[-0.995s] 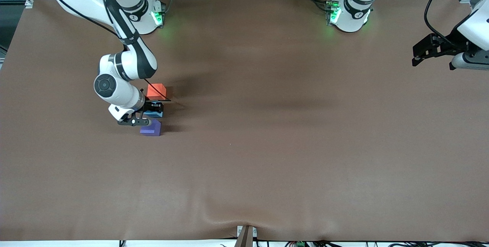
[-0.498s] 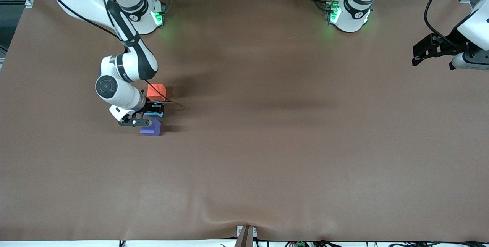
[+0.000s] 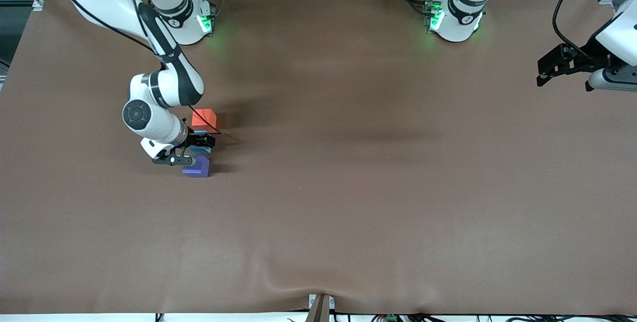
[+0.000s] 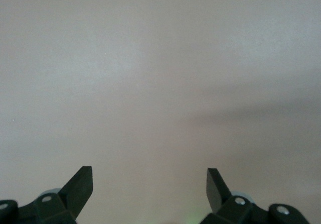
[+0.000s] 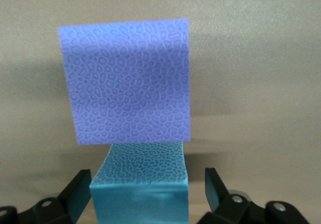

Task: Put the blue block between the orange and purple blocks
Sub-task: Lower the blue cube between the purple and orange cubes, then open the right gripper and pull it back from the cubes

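Observation:
The blue block (image 3: 202, 149) sits on the table between the orange block (image 3: 203, 118) and the purple block (image 3: 197, 167), in one line. My right gripper (image 3: 190, 150) is low around the blue block and open. In the right wrist view the gripper (image 5: 147, 180) has a finger on each side of the blue block (image 5: 140, 184), with a gap on at least one side. The purple block (image 5: 125, 83) lies just past the blue one, close to it or touching. My left gripper (image 3: 546, 69) waits open and empty over the left arm's end of the table; its wrist view (image 4: 149, 183) shows only bare table.
The brown table cover (image 3: 348, 187) is bare apart from the three blocks. The arm bases stand along the table edge farthest from the front camera. A small bracket (image 3: 321, 307) sits at the edge nearest that camera.
My right wrist has shifted very slightly over the blocks. The three blocks and the left arm have not moved.

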Robot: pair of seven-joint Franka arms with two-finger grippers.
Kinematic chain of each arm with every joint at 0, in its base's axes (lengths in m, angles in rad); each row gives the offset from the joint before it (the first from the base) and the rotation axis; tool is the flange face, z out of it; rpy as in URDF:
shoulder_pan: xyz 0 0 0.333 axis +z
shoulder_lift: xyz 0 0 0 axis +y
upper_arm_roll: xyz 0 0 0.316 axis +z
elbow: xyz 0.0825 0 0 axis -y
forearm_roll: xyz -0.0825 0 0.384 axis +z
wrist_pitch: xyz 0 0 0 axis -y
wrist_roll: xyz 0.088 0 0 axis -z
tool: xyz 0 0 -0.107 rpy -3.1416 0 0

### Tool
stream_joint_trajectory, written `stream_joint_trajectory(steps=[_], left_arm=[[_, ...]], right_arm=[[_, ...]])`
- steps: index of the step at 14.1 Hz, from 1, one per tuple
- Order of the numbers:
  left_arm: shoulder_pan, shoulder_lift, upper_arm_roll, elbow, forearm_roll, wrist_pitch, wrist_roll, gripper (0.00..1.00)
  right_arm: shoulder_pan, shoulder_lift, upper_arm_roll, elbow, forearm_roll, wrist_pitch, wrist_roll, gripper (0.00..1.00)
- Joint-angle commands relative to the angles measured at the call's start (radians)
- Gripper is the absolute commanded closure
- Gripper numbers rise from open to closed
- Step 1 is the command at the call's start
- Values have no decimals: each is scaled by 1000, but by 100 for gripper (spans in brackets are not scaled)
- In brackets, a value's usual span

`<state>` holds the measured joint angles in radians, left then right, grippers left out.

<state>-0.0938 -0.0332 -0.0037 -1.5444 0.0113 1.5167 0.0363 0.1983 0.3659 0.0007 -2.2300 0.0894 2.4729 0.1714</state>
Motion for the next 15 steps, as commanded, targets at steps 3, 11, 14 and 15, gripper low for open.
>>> stream_joint_trajectory(steps=[3,11,14,15], left_arm=[[9,7,-6,21,-16,-21,-4,0],[9,6,-6,21,-16,-21,-4,0],[9,7,-6,21,-16,-23,-4,0],[9,7,-6,21,-16,-23,-4,0]], right_arm=[[-35,-65,7,328,4,-493,22,0],[-204,-58,8,967,-5,-1021,-42,0],[-266,-114,-5,988,-53,-1127,-196,0],[-270,-143,-4,988,-53,-1128,-188,0]])
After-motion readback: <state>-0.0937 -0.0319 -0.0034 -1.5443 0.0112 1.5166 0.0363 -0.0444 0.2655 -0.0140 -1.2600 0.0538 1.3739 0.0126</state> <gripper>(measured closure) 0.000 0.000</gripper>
